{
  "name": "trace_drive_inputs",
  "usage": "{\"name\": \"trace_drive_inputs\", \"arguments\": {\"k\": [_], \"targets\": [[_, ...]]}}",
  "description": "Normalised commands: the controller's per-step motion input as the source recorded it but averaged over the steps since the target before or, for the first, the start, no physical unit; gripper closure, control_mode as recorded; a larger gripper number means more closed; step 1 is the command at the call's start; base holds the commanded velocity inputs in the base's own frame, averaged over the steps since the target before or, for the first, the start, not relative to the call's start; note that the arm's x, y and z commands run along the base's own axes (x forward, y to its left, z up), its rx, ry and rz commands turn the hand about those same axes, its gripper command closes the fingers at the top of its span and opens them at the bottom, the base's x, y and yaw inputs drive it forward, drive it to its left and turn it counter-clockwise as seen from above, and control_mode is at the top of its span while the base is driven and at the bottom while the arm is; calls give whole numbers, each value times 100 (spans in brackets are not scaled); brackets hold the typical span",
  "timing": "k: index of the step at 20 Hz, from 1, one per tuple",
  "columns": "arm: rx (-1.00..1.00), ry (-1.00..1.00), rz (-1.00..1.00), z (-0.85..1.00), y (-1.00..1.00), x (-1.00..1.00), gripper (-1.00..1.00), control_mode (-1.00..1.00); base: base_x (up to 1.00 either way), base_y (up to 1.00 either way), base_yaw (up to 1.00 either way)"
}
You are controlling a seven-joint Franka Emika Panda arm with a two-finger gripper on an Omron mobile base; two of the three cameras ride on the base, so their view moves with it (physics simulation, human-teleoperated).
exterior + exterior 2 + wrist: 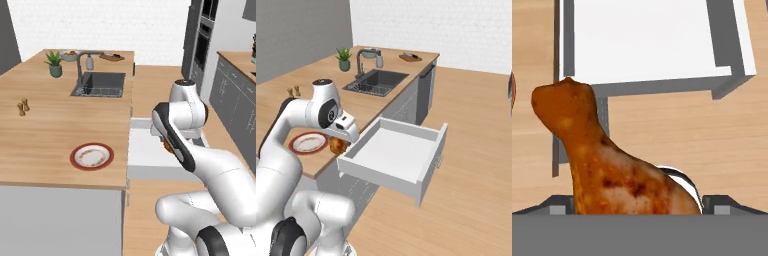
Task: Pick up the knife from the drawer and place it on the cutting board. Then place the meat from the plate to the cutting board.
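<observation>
Golden-brown meat [607,165] sits between the claw's [340,145] wide-spread tips, apparently gripped, at the surface's [45,130] near edge beside the plate [92,156], which is empty. Just beyond, the pulled-out drawer [398,152] lies bare and white. Farther off, the sink [100,84].

bystanders on the island counter

from my seat i see a dark sink [99,84] set into the wooden countertop [45,130], with a grey faucet [81,62] at its back edge. a small potted plant [54,64] stands near the far left corner, a light grey bowl [69,55] just behind it. two small brown shakers [22,106] stand together, well apart from the sink.
</observation>
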Motion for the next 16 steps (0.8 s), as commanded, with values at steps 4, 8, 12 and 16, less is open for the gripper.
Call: {"name": "trace_drive_inputs", "arguments": {"k": [4,8,12,16], "targets": [[0,0,0,0,0,0,100,100,-64,-91,-36],[0,0,0,0,0,0,100,100,-23,-100,-41],[0,0,0,0,0,0,100,100,16,-100,-34],[0,0,0,0,0,0,100,100,54,-61,-19]]}}
